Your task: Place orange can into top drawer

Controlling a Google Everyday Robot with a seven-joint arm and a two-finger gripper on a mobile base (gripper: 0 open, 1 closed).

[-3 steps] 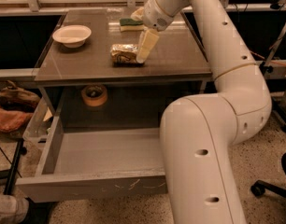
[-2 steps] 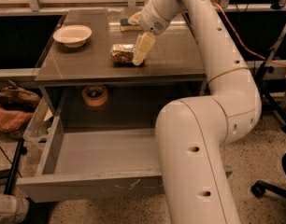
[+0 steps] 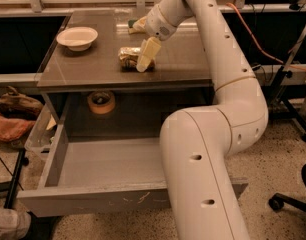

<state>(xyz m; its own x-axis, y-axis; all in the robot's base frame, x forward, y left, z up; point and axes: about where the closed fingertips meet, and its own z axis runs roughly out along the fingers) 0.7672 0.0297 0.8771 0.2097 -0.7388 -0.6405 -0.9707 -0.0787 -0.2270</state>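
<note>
The orange can (image 3: 128, 58) lies on its side on the brown table top (image 3: 83, 66), near the middle. My gripper (image 3: 143, 63) reaches down from the far right and sits right at the can's right end, partly covering it. The top drawer (image 3: 93, 201) is pulled wide open below the table; its grey floor holds a tan tape roll and its front panel shows white scratches. My arm's big white links cover the drawer's right part.
A white bowl (image 3: 77, 36) stands at the table's left. A green-and-yellow sponge (image 3: 137, 23) lies behind the wrist. A tan tape roll (image 3: 101, 102) sits in the open drawer, at the back left. Bags (image 3: 15, 115) lie on the floor at left; a chair base (image 3: 293, 199) is at right.
My gripper has moved a little left and down, closer over the can's right end. The can, bowl and drawer have not moved.
</note>
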